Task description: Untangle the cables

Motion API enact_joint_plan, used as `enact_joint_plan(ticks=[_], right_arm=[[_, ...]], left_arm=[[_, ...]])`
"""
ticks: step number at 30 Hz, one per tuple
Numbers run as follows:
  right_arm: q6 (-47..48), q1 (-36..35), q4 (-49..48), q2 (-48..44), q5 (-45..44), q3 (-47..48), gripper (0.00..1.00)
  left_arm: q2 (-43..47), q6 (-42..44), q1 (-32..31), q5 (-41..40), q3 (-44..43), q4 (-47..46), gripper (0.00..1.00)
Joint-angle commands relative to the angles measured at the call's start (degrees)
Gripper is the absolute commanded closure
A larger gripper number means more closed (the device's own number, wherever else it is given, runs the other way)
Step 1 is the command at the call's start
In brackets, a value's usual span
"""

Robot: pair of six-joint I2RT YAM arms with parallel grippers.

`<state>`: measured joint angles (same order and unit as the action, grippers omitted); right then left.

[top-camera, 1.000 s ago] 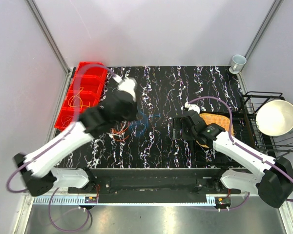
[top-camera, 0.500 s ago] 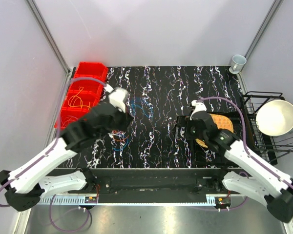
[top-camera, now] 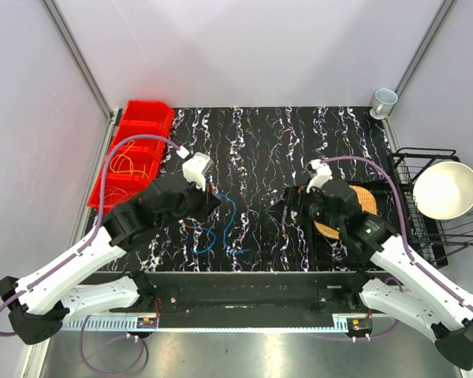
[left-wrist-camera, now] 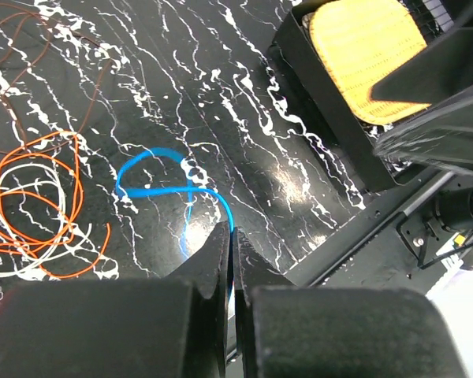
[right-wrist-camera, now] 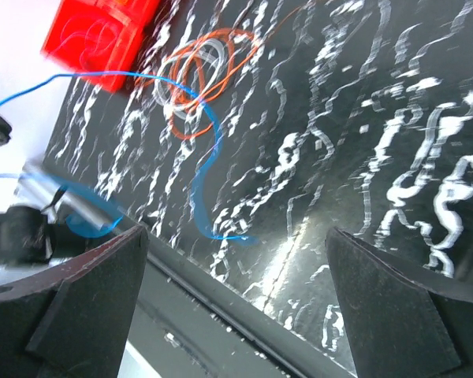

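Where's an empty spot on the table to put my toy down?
The far strip of the table is bare, between the red bins and the cup. So is the middle, between the blue cable and the right gripper. Crowded spots: the orange cable by the left gripper, and the black tray on the right.

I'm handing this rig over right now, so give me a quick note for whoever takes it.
Left gripper: shut on the blue cable, which loops across the table.
Right gripper: open, empty, facing the cables.
Orange and white cables: coiled together beside the blue one.
A yellowish cable sits in the red bin.
Done: blue looks mostly drawn clear.
To do: part orange from white, lay blue down.
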<state>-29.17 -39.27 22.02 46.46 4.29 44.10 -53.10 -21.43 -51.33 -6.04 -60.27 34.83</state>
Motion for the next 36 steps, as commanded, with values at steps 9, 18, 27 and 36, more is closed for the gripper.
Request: enact_joint_plan(ticks=[9, 18, 27, 36], right_arm=[[-0.7, 0.0, -15.5, 8.7, 14.2, 0.5, 0.00], [0.7, 0.0, -20.7, 17.6, 17.7, 4.6, 0.06], [0.1, 0.0, -23.8, 22.0, 18.2, 5.9, 0.22], [-1.6, -0.2, -26.3, 23.9, 20.7, 5.7, 0.86]], left_arm=[[0.5, 1.6, -0.2, 9.6, -7.1, -1.5, 1.00], [1.9, 1.1, -0.1, 12.6, -6.5, -2.6, 1.00], [2.9, 0.5, -0.1, 12.2, -6.0, -3.6, 1.00], [3.0, -1.4, -0.2, 12.4, -4.4, -7.3, 0.99]])
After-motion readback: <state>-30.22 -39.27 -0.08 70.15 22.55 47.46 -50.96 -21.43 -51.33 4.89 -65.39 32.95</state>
